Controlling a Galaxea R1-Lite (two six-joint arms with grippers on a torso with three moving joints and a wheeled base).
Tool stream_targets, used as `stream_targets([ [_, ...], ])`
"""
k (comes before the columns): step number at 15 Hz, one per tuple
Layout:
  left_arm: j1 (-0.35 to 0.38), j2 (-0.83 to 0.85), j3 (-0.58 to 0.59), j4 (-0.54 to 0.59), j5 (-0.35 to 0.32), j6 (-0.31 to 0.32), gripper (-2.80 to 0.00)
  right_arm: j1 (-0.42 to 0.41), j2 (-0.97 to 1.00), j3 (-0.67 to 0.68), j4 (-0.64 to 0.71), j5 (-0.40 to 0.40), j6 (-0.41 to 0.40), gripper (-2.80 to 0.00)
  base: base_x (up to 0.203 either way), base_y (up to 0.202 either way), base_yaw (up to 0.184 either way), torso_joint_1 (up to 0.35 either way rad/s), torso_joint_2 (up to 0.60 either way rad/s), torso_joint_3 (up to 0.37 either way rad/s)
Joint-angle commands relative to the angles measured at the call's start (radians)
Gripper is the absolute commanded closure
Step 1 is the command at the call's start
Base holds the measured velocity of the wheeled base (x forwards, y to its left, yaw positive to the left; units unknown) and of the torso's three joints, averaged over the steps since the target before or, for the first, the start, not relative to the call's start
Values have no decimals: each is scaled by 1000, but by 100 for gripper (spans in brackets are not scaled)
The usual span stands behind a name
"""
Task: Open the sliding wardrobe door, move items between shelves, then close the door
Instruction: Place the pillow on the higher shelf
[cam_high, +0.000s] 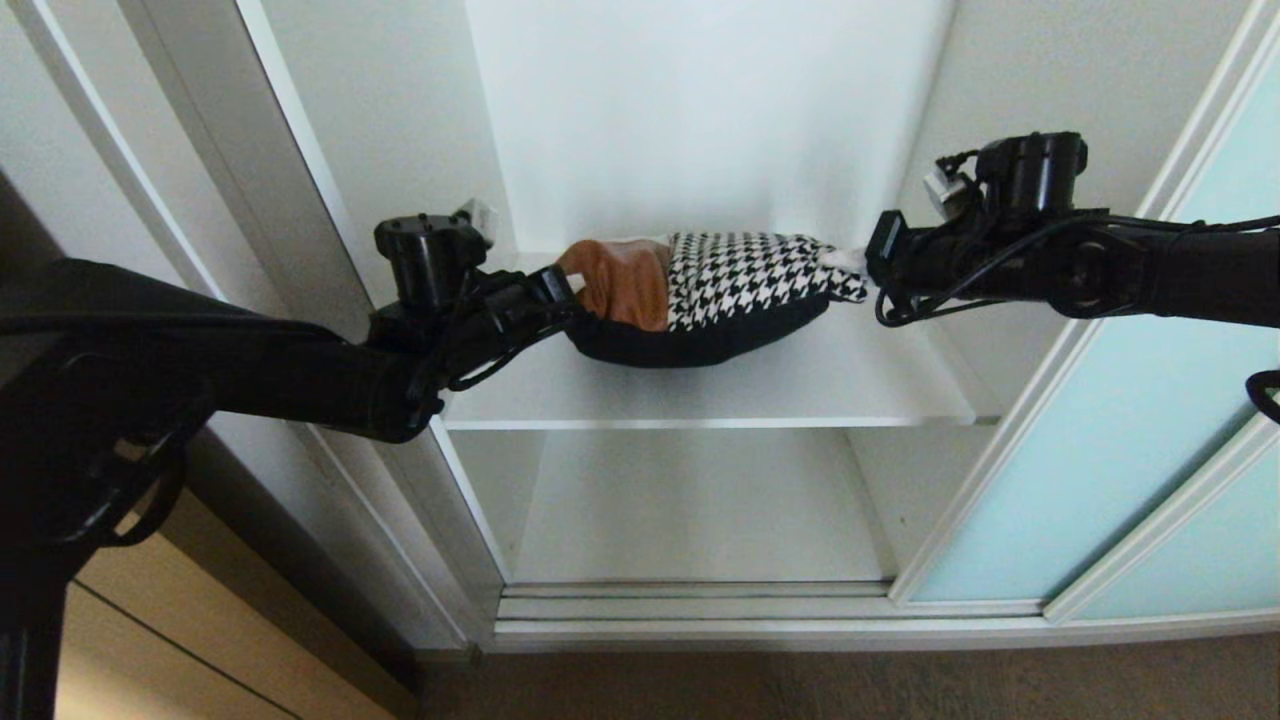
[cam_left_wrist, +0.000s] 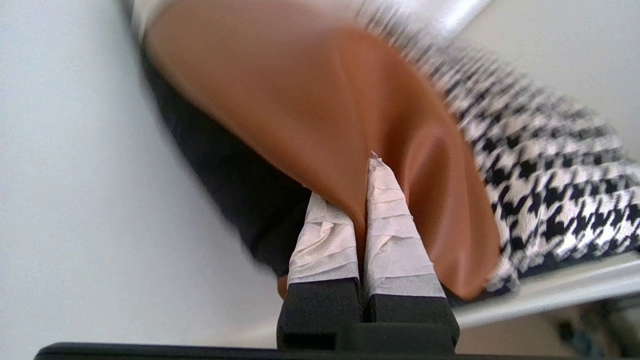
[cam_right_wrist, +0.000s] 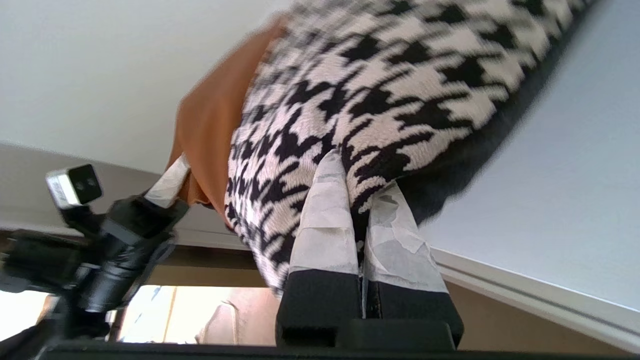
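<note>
The cushion (cam_high: 710, 295), made of tan leather, houndstooth and black backing, is stretched between my two grippers over the upper white shelf (cam_high: 800, 395). My left gripper (cam_high: 568, 285) is shut on its tan leather corner (cam_left_wrist: 300, 90), pinching a fold between taped fingers (cam_left_wrist: 395, 240). My right gripper (cam_high: 852, 262) is shut on the houndstooth corner (cam_right_wrist: 390, 70), with the fabric edge between its fingers (cam_right_wrist: 325, 220). The cushion's black underside sags toward the shelf; I cannot tell whether it touches. The sliding wardrobe door (cam_high: 1130, 440) stands slid to the right, leaving the wardrobe open.
A lower white board (cam_high: 690, 510) lies under the shelf, behind the door track (cam_high: 700, 605). White side walls (cam_high: 400, 130) close in the compartment on both sides. Brown floor runs along the front. The left gripper (cam_right_wrist: 167, 185) also shows in the right wrist view.
</note>
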Motion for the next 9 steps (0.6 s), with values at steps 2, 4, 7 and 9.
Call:
stream_targets([
  [2, 5, 42, -40, 150, -1, -7, 0, -8, 84, 2, 1, 2, -1, 0, 0, 0, 0, 0, 0, 0],
  [4, 4, 39, -84, 315, 0, -11, 0, -9, 103, 5, 2, 1, 1, 0, 0, 0, 0, 0, 0, 0],
  [7, 4, 48, -134, 466, 0, -22, 0, -13, 120, 35, -2, 2, -3, 0, 0, 0, 0, 0, 0, 0],
  [9, 4, 65, -151, 497, 3, -34, 0, -13, 148, 37, -13, 1, -2, 0, 0, 0, 0, 0, 0, 0],
])
